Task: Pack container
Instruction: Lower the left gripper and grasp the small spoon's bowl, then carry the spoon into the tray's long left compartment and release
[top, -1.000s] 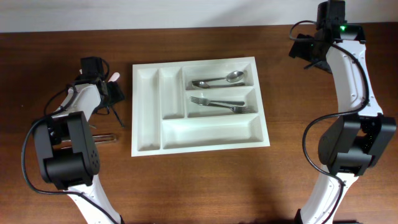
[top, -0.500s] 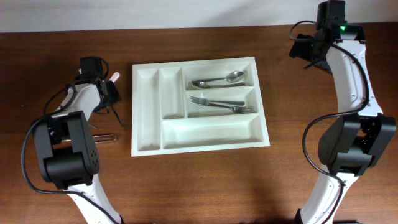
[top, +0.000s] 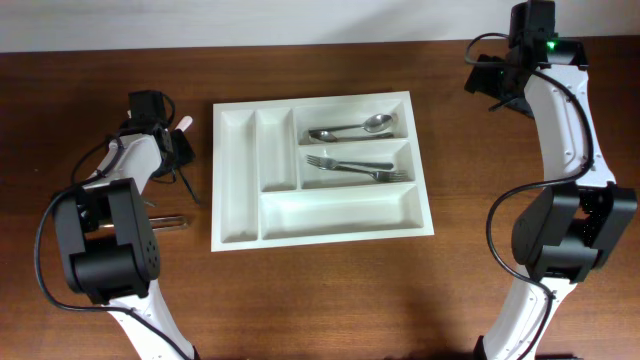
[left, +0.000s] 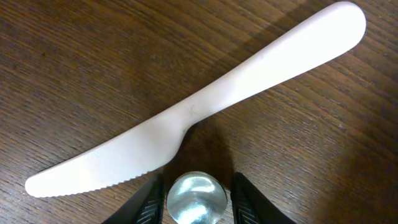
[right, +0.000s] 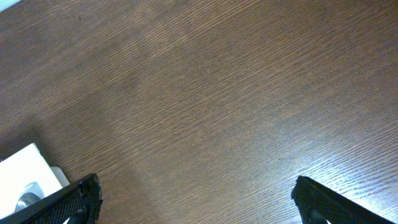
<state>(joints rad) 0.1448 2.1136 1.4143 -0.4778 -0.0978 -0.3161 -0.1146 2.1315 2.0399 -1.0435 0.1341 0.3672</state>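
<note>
Dark brown wooden tabletop (top: 320, 300), pale wall strip along the far edge. Large white rectangular plastic cutlery tray with five compartments (top: 233, 180) sat mid-table. Metal spoon (top: 352, 128) lay in its far wide slot and metal forks (top: 350, 165) in the middle one. Both narrow slots and the near wide slot were bare

Left gripper (left: 198, 182) hung low over the tabletop just left of the tray. Its black fingers (left: 149, 202) stood narrow either side of a small round shiny metal piece (left: 196, 199). Could not tell if they actually pinched it, or what it was

White plastic knife with serrated blade (left: 199, 109) lay flat just beyond those fingertips, not between them. In the wrist view its long axis ran diagonal, blade lower left and handle upper right, so skewed to the finger gap

Right gripper (right: 196, 186) sat over bare wood at the far right, well apart from the knife, fingers (right: 74, 199) spread wide and empty

Judgement: left arm was clearly nearer, tray lay to its right, and the narrow slots ran near-to-far, so the knife would need turning to line up
</note>
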